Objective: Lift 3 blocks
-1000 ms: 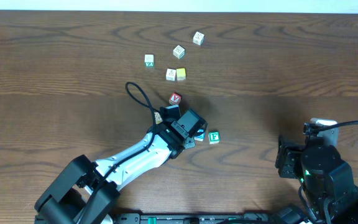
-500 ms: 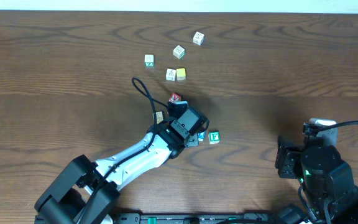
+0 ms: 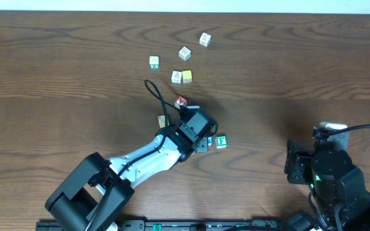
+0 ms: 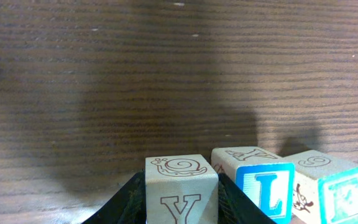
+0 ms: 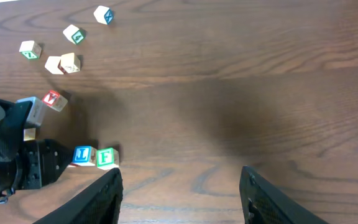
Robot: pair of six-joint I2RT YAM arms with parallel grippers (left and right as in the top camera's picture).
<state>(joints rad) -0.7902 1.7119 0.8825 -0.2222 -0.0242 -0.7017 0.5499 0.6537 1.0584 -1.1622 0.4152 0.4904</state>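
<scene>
Since a second ago the left arm's wrist has shifted up and to the right in the overhead view. Its cable loop [image 3: 151, 90] has moved with it and now lies nearer the red "Y" cube [image 3: 181, 101]. The loose cubes have kept their places.

Task items: the cream block [image 4: 181, 186], with a snail on top and a "Y" on the near face, sits between the dark fingers [image 4: 128, 200] of the left pincer [image 4: 180, 200]. The pincer is clenched on it from both sides. Whether the block is clear of the table [image 3: 300, 64] cannot be told. Just to its right stands the blue "L" block [image 4: 263, 185], and just beside that the green "F" block [image 4: 333, 190], turned slightly. From overhead these two, blue [image 3: 207, 139] and green [image 3: 221, 142], lie in a row at the lower right of the wrist, which hides the cream block from that view.

Surroundings: the red "Y" cube stands close above the wrist, apart from the row. A small pale cube [image 3: 162, 120] lies just left of the arm. Farther up, a yellow cube [image 3: 187, 76] touches a cream cube [image 3: 176, 77]. Three more cubes [image 3: 184, 53] are scattered beyond them.

The right pincer [image 5: 179, 196] hangs over bare table at the lower right, well apart from all the cubes. It is released, with nothing between its fingers.
</scene>
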